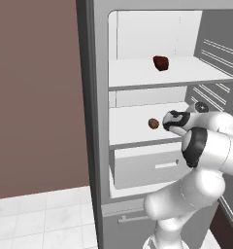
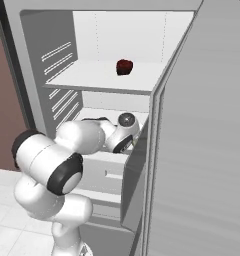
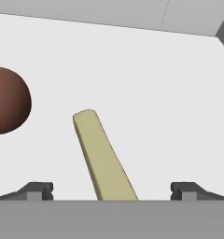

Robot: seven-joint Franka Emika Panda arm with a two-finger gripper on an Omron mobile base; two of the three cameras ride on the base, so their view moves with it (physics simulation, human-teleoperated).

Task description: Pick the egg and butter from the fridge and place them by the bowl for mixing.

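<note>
The fridge (image 1: pixel 101 121) stands open with my arm reaching onto its middle shelf. The reddish-brown egg (image 1: pixel 153 123) lies on that shelf just left of my hand; in the hand view the egg (image 3: pixel 6 100) sits at the left edge. The pale olive-yellow butter (image 3: pixel 103 156) stick lies on the white shelf, running between my fingertips toward the camera. My gripper (image 3: pixel 112 190) is open, its two tips wide apart on either side of the butter, touching nothing. In the right base view my wrist hides both items. The bowl is out of view.
A lumpy dark red item (image 1: pixel 160 62) sits on the upper shelf (image 1: pixel 138 75). A white drawer (image 1: pixel 147 165) lies under the middle shelf. The ribbed inner side wall and the open grey door (image 2: pixel 202 150) flank the arm on the right.
</note>
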